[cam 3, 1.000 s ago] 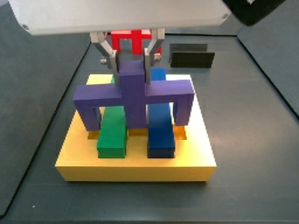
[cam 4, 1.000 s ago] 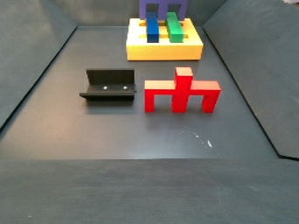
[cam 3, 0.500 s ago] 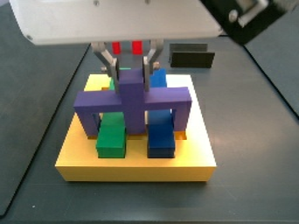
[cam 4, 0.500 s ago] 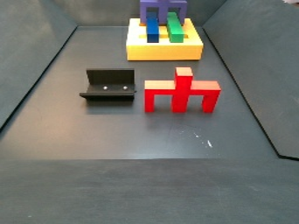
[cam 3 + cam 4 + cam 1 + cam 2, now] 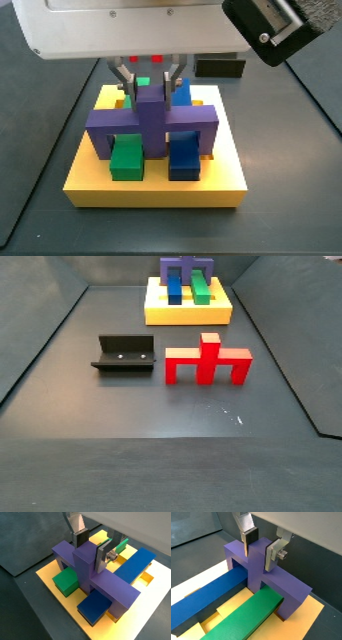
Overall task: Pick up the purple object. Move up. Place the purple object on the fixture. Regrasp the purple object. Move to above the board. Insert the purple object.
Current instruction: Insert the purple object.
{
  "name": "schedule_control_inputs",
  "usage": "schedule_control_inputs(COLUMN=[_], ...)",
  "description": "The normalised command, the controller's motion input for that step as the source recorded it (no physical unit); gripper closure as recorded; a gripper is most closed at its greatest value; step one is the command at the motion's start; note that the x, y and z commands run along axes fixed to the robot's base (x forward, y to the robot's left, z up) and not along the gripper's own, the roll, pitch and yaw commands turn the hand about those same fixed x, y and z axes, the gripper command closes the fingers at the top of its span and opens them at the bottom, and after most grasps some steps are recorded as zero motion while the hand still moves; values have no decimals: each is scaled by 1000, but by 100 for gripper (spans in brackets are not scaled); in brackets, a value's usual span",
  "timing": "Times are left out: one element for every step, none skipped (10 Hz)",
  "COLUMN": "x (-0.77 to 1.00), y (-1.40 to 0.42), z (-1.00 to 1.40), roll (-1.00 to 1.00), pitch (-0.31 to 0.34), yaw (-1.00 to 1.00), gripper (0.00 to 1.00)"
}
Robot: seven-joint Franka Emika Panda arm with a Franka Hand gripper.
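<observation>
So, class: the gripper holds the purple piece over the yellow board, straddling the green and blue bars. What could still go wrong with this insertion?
1. The gripper clamps only the purple piece's narrow post, so the piece might twist between the fingers if a leg catches.
2. The legs straddle the green bar and blue bar; a slight offset could jam them against the bars.
3. If the legs miss their slots in the board, pressing down might shift it.

So the claw (image 5: 262,548) has its silver plates clamped on the purple object's (image 5: 264,582) upright post. Its crossbar straddles the blue bar (image 5: 208,601) and green bar (image 5: 241,618), both lying on the yellow board (image 5: 314,624).
</observation>
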Motion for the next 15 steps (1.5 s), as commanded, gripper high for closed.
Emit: schedule_control_inputs(x=[37, 69, 26, 17, 31, 46, 69, 51, 40, 63, 131, 151, 240, 257, 331], y=[0, -20, -57, -66, -83, -80, -49, 0, 0, 57, 91, 60, 11, 0, 0], z=[-151, -166, -100, -97, -94, -91, -103, -109, -126, -231, -266, -329, -414, -506, -426], roll=[-47, -74, -113, -116, -119, -113, -90, -50, 0, 0, 29, 33, 0, 0, 0], pitch=[-30, -27, -13, -19, -17, -10, -1, 0, 0, -3, 0, 0, 0, -1, 0], yaw=[0, 0, -54, -57, -54, -54, -54, -51, -23, 0, -11, 0, -26, -37, -46], gripper=[100, 100, 100, 100, 100, 100, 100, 100, 100, 100, 100, 100, 100, 100, 100])
